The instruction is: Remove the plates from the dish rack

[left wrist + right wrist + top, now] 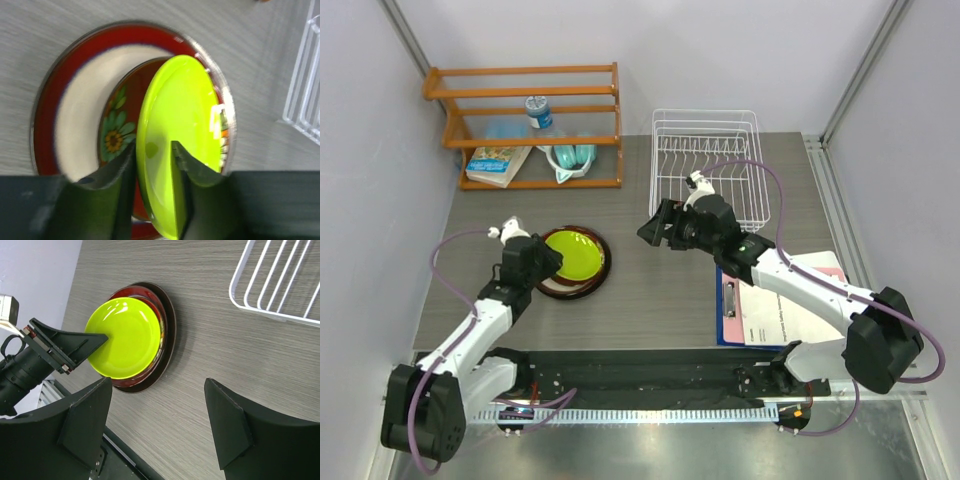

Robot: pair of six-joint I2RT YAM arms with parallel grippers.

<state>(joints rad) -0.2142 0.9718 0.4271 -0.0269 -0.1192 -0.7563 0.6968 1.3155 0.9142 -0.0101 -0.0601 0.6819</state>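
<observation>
The lime green plate (573, 253) is tilted on a stack of plates at the table's left. My left gripper (546, 262) is opening around its near rim, one finger above and one below. In the left wrist view the gripper's fingers are parted around the green plate's rim over a dark red flowered plate (116, 134) and the maroon-rimmed plate (75, 110). A dark brown rim (228, 120) shows outermost. The white wire dish rack (708, 165) holds no plates. My right gripper (656, 226) is open and empty, left of the rack; it hovers over bare table (157, 425).
An orange wooden shelf (525, 95) at the back left holds a bottle, a book and a teal object. A blue clipboard with paper (760, 300) lies at the right under my right arm. The rack's corner (280, 285) shows in the right wrist view.
</observation>
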